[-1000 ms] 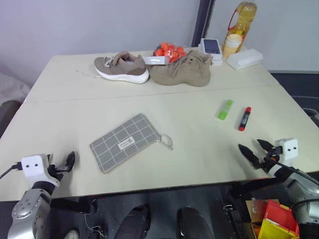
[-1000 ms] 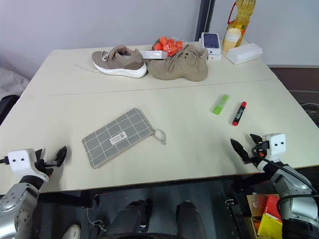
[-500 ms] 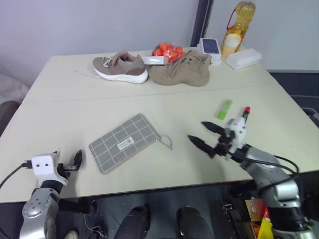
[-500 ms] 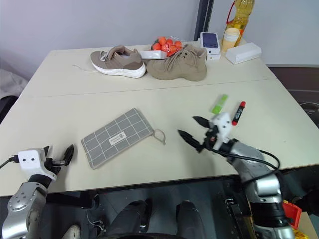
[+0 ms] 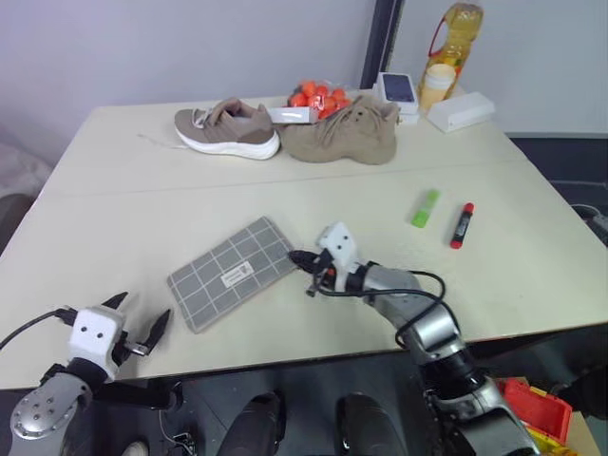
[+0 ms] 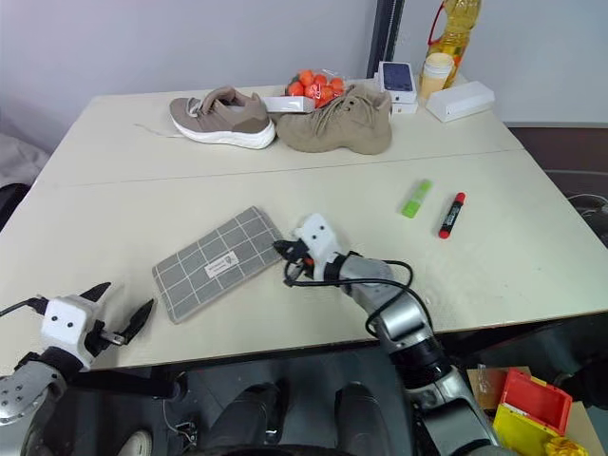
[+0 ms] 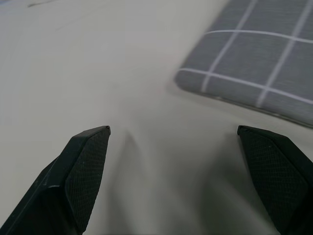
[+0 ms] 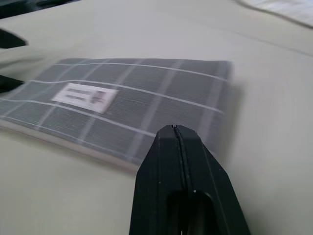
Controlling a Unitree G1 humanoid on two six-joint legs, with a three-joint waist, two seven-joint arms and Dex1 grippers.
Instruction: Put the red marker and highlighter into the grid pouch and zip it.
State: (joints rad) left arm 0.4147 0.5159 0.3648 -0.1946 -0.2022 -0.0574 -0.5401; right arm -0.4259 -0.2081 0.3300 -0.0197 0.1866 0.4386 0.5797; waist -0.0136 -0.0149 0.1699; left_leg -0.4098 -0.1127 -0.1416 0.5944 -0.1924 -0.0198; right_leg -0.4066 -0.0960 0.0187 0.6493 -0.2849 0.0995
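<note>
Cream table point(image 5: 142, 204), seam across its middle; grey wall behind. Right gripper point(image 5: 302, 265) pressed together at the grid pouch point(image 5: 231, 273) zipper end; whether it pinches the pull, cannot tell. Left gripper point(image 5: 140, 316) spread, near table edge, just short of the pouch's other end. Highlighter point(image 5: 426, 208) and red marker point(image 5: 461, 225) side by side, well apart beyond the right gripper. Shoes point(image 5: 290, 131) far across.

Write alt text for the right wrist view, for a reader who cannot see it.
The right gripper, jaws shut, points at the near edge of the grid pouch, a flat grey fabric pouch with white grid lines and a small white label lying on a pale table.
</note>
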